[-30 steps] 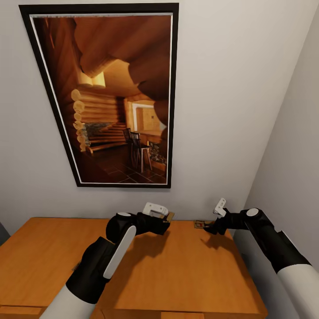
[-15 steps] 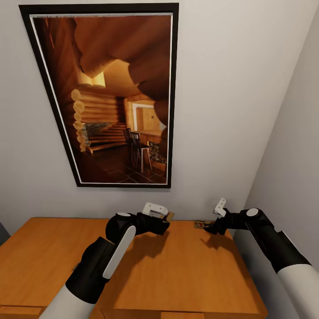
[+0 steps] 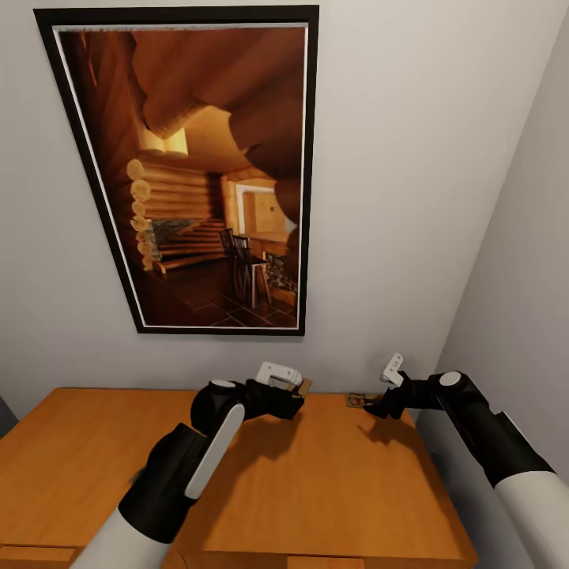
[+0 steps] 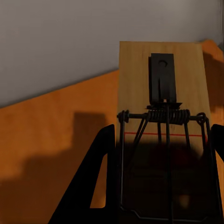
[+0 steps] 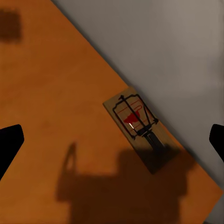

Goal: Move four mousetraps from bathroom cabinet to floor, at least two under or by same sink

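On the orange-brown cabinet [image 3: 340,474] top, my left gripper [image 3: 299,399] is by the back wall. Its black fingers [image 4: 93,186] hug both long sides of a mousetrap [image 4: 161,93], a wooden board with a dark spring and a red line. That trap's far end shows against the wall, so it looks lifted off the wood, and its corner [image 3: 304,385] pokes out past the gripper. My right gripper [image 3: 370,408] is open, with its fingers [image 5: 9,144] spread wide above a second mousetrap [image 5: 137,123]. That mousetrap [image 3: 356,400] lies flat at the cabinet's back right, close to the wall.
A large black-framed picture [image 3: 205,174] of a log-cabin interior hangs on the pale wall behind the cabinet. A second wall [image 3: 521,261] closes in on the right, beside the cabinet's right edge. Drawer fronts [image 3: 316,563] show at the near edge.
My left arm has edged very slightly to the right. The right arm and both traps look the same.
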Robot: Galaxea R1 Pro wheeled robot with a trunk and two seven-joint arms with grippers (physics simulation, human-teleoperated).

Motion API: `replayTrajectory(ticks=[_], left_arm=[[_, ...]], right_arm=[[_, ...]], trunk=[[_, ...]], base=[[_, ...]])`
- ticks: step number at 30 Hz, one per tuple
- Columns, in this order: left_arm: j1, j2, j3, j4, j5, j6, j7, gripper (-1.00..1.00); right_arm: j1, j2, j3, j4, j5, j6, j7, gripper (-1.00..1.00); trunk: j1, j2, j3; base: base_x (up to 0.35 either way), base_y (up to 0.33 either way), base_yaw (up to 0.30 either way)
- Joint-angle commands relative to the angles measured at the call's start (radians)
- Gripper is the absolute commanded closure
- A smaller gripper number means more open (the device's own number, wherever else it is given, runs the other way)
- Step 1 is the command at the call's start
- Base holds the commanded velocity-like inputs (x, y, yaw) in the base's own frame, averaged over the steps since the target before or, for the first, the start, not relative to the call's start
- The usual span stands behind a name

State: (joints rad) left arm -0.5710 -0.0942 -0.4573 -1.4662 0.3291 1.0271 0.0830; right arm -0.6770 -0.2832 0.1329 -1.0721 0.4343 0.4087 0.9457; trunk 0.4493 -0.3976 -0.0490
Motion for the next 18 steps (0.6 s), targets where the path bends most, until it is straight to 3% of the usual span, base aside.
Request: replayTrajectory(ticks=[1,7,18], left_arm=[[-0.001,0.000,-0.007,-0.001,0.006,0.004,0.009,1.00],[-0.001,0.002,-0.047,-0.002,-0.014,0.003,0.009,1.00],[-0.001,0.001,-0.053,-0.003,-0.019,0.002,0.009,1.00]], right_arm=[[-0.001,-0.001,0.001,-0.002,0.004,0.005,0.004,-1.00],[-0.001,0.000,0.002,-0.002,0.004,0.006,0.004,-1.00],[-0.001,0.001,0.001,-0.002,0.004,0.006,0.004,-1.00]], trunk=[[0.001,-0.002,-0.002],[0.001,-0.002,-0.002],[0.001,-0.002,-0.002]], base=[[0.000,0.000,0.000],[0.000,0.000,0.000],[0.000,0.000,0.000]])
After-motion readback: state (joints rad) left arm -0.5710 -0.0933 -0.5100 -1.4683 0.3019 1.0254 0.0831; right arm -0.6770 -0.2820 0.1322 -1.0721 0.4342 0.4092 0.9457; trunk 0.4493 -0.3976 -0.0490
